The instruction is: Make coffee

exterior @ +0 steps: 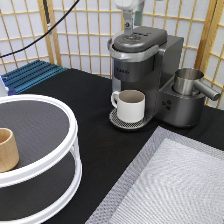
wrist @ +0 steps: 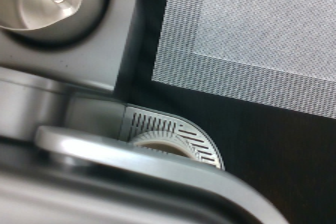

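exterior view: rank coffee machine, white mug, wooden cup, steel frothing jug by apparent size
1. coffee machine, gripper above its lid
2. white mug
3-4. steel frothing jug and wooden cup: similar; the cup sits nearer the camera and is cropped, so unsure

coffee machine (exterior: 145, 70): dark grey body; silver band round the head
mug (exterior: 131, 105): white, brown inside
drip tray (wrist: 180, 135): silver, slotted
wooden cup (exterior: 7, 149): plain tan
turntable shelf (exterior: 55, 167): white rims; dark mesh decks
mat (exterior: 180, 185): grey woven, paler centre
table (exterior: 85, 95): black
metal pitcher (exterior: 189, 81): shiny steel
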{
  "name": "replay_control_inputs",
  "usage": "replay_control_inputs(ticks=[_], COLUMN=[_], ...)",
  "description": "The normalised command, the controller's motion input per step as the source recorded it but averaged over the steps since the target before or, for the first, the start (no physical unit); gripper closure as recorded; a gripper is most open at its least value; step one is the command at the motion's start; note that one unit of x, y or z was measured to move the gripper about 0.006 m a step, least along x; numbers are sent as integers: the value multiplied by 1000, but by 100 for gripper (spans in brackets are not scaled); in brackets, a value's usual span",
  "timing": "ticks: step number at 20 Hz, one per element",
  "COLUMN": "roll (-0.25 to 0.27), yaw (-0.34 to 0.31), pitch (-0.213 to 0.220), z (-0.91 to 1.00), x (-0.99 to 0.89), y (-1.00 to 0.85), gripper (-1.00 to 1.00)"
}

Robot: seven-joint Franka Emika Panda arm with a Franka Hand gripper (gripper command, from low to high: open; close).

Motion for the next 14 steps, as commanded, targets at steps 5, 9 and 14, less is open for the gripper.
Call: replay_control_inputs(ticks=[5, 9, 14], roll=[8, 0, 0], yaw=[42, 67, 79], pitch=[-165, -141, -141], z=[-446, -284, -302], x=[-733, -607, -606], y=[-210, -6, 0], gripper=[-100, -100, -100])
